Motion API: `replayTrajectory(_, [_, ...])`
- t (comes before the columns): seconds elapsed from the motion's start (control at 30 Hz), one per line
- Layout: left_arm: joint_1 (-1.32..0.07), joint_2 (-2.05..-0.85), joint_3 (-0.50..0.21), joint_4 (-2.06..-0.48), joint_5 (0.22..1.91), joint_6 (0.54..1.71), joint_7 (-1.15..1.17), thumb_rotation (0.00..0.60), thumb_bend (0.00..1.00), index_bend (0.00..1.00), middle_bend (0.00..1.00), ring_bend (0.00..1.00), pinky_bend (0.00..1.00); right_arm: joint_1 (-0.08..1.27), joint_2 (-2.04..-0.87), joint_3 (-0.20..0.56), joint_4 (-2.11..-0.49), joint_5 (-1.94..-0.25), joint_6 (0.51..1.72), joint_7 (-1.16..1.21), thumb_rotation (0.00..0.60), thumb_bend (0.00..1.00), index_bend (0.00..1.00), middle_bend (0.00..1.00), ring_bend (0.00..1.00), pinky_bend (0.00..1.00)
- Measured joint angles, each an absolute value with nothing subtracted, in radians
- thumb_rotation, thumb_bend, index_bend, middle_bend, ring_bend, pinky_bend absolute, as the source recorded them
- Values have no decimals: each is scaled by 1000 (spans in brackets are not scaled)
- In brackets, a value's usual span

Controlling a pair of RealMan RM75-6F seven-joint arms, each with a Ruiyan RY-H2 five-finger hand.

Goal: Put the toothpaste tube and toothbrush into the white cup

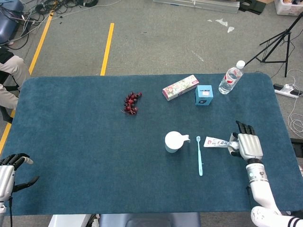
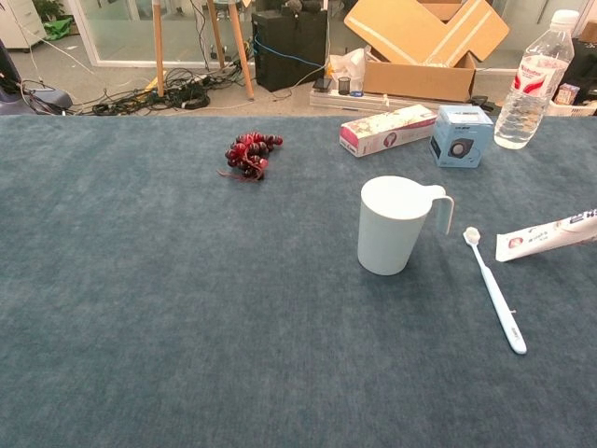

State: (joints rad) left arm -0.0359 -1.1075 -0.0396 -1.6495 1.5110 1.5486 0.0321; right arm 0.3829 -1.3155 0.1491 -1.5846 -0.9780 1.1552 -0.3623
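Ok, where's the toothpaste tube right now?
In the head view the toothpaste tube is gripped by the right hand, right of the toothbrush and white cup.

We see a blue felt tabletop (image 2: pixel 168 308) with wash things at our right.
A white handled plastic cup (image 2: pixel 393 225) stands upright; beside it lies a pale blue toothbrush (image 2: pixel 496 294), and a white toothpaste tube (image 2: pixel 546 236) tilts up towards the frame's edge.
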Motion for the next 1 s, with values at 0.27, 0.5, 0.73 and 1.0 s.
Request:
replayTrajectory(0.27, [-35, -1107, -40, -1650, 1511, 1551, 32, 600, 27, 461, 365, 311, 375, 364, -1247, 156, -1690, -1028, 1205, -349, 600, 307, 654, 54, 0, 60])
replayTrajectory(0.5, [-33, -1105, -39, -1653, 1514, 1554, 31, 600, 28, 461, 365, 311, 375, 347, -1171, 163, -1807, -1079, 1249, -339, 600, 307, 657, 55, 0, 60])
replayTrajectory(0.73, [-33, -1105, -39, -1655, 1515, 1555, 34, 600, 27, 461, 365, 311, 375, 339, -1097, 176, -1924, -1121, 1278, -334, 600, 307, 660, 56, 0, 60])
replayTrajectory(1.0, [-31, -1101, -41, -1655, 1513, 1559, 27, 600, 28, 461, 365, 311, 375, 365, -1045, 213, -2034, -1153, 1278, -330, 600, 307, 660, 57, 0, 60])
